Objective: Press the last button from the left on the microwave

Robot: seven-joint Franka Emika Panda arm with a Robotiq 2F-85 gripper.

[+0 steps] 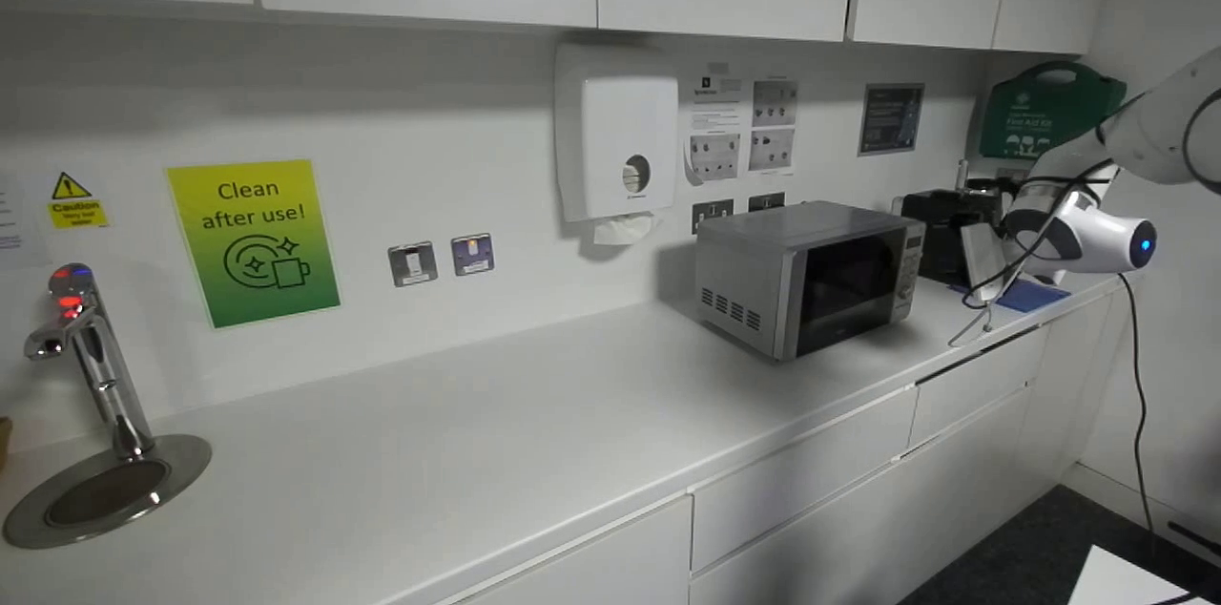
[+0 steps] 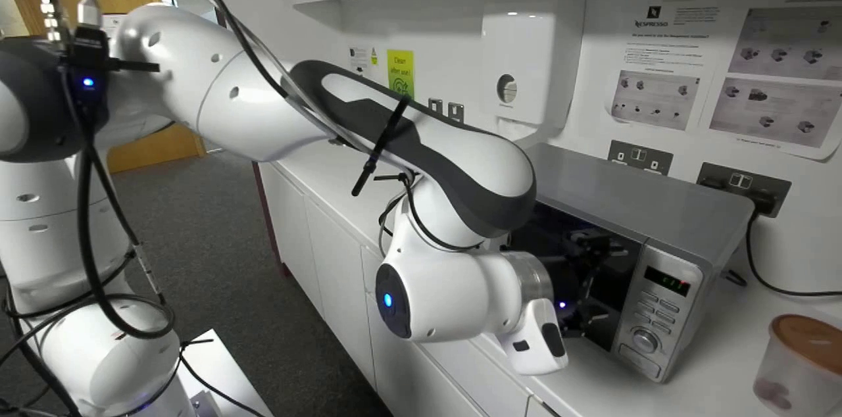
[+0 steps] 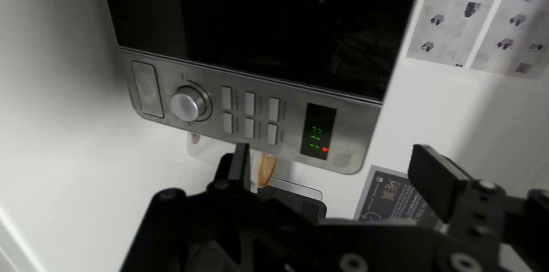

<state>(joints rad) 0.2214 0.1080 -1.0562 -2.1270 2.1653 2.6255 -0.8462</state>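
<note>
The silver-grey microwave [image 1: 749, 233] stands on the counter, its dark-windowed door shut; it also shows in an exterior view [image 2: 631, 190]. In the wrist view its control panel [image 3: 351, 134] appears turned sideways. The panel has a lit display [image 3: 318, 131], several small buttons [image 3: 250, 103] in two rows, a round knob [image 3: 187, 104] and a wide flat button [image 3: 148, 89] at the far left. My gripper [image 3: 332, 152] is open and empty, its fingers apart from the panel. In an exterior view the gripper [image 2: 600, 285] is in front of the door, beside the panel; the exact gap is unclear.
A clear container with an orange-brown lid [image 2: 814, 338] stands near the microwave's panel end. A black appliance [image 1: 940, 228] is behind the wrist. A white wall dispenser [image 1: 615, 133] hangs above the counter [image 1: 458, 452]. Cables hang along the arm [image 2: 460, 160].
</note>
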